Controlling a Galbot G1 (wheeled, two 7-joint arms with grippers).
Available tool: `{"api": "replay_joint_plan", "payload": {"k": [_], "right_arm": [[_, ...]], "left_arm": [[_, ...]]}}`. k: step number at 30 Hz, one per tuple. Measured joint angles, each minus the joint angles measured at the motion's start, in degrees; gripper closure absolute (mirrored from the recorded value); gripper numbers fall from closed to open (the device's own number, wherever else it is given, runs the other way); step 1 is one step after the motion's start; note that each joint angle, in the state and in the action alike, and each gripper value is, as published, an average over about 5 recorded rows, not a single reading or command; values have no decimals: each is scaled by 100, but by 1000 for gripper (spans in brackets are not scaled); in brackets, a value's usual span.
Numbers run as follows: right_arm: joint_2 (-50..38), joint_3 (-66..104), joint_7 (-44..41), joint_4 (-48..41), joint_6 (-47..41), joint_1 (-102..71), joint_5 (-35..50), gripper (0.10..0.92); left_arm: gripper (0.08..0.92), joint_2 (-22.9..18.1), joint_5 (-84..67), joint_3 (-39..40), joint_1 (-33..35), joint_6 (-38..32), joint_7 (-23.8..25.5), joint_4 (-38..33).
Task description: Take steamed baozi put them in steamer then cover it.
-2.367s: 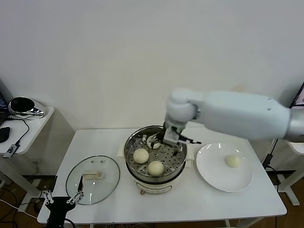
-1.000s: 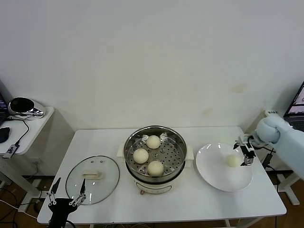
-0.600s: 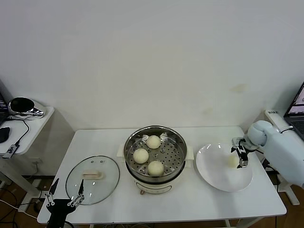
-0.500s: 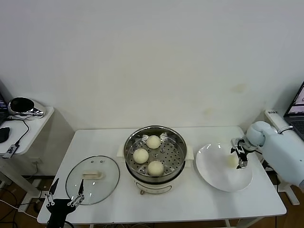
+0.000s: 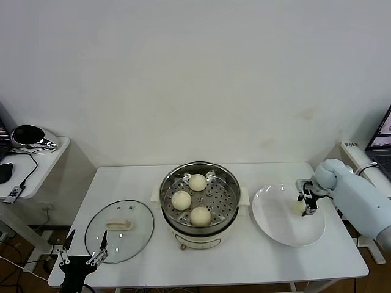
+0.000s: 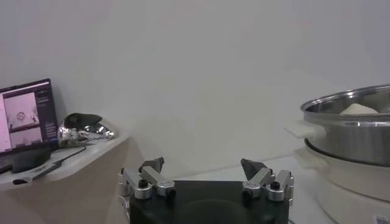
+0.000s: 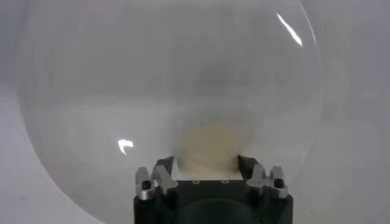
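Jaws of my right gripper [image 7: 205, 163] are closing around the last baozi [image 7: 207, 144] on the plate [image 7: 73, 91]; it looks soft and light, so I grip its sides gently; left gripper [image 6: 203, 168] gapes wide, empty

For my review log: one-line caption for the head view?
Right gripper around the last baozi on the plate; three in the steamer.

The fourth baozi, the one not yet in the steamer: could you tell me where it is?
In the head view the fourth baozi sits on the white plate, right of the steamer, between the right gripper's fingers.
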Motion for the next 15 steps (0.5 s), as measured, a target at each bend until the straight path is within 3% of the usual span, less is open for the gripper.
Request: {"api": "replay_joint_plan", "payload": {"k": [7, 15], "right_arm": [[-236, -266, -109, 345, -141, 242, 286, 474], [-818, -1132, -186, 1343, -545, 1180, 1134, 478]], "left_arm": [[177, 11, 0, 11, -32, -2, -1, -3], [177, 55, -6, 70, -105, -2, -2, -12]]}}
